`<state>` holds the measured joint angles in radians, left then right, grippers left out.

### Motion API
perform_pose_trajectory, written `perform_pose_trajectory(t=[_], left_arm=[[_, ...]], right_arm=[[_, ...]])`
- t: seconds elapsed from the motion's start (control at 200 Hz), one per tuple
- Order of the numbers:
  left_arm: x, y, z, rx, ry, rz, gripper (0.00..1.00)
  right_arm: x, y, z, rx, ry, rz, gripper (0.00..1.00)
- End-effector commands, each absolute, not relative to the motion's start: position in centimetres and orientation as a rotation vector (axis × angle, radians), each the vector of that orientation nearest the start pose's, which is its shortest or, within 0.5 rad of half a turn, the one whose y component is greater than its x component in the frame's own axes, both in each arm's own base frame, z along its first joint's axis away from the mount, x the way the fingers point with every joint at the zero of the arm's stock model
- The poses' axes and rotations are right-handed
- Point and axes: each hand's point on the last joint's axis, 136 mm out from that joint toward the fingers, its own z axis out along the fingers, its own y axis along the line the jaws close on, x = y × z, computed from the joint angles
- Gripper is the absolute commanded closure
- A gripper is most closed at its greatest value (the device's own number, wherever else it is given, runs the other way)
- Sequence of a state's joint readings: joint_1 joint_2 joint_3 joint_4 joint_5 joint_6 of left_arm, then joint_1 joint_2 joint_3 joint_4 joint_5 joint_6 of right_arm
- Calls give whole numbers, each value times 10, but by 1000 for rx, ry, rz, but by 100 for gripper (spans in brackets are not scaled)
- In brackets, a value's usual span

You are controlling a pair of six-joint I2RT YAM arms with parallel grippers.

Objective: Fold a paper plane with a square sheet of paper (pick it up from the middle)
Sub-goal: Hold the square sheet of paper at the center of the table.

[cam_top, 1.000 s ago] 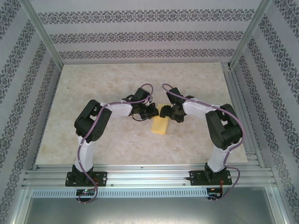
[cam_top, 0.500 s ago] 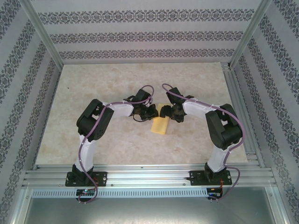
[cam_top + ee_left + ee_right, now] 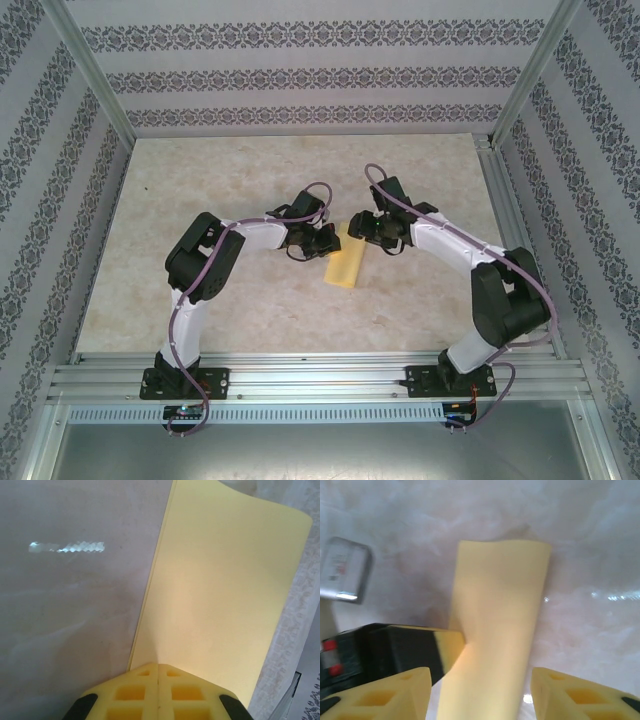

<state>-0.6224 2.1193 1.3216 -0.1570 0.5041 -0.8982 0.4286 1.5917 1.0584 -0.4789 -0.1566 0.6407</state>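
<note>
The paper (image 3: 345, 266) lay on the table (image 3: 200, 190) as a long yellow strip, folded double, between the two arms. The left gripper (image 3: 318, 240) sat at the paper's left edge, toward its far end; in the left wrist view its fingers (image 3: 135, 694) were pressed together with their tips pressing on top of the paper; from there the strip ran away from the fingers, its two layers showing along one side and its far corner curled. The right gripper (image 3: 366, 226) was at the paper's far right corner; in the right wrist view its jaws stood wide, one finger (image 3: 385, 695) on either side of the paper, neither touching it; the left gripper's pad (image 3: 447, 647) met the paper's edge just beyond them.
</note>
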Motion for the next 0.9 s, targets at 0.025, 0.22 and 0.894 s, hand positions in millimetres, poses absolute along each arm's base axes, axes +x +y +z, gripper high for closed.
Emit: perform_pose_trajectory(t=[0.025,0.22,0.894], left_arm=[[348,-354,2,-151,2893,-1045,96],[348,-355,1,-146,2899,-1043,96],[344,-354,-5,-153,2918,-1037,96]], right_arm=[[349,210,88,222,2663,766,65],[346,209,58,275,2702,799,73],[317,181,-2,346,2859,649,71]])
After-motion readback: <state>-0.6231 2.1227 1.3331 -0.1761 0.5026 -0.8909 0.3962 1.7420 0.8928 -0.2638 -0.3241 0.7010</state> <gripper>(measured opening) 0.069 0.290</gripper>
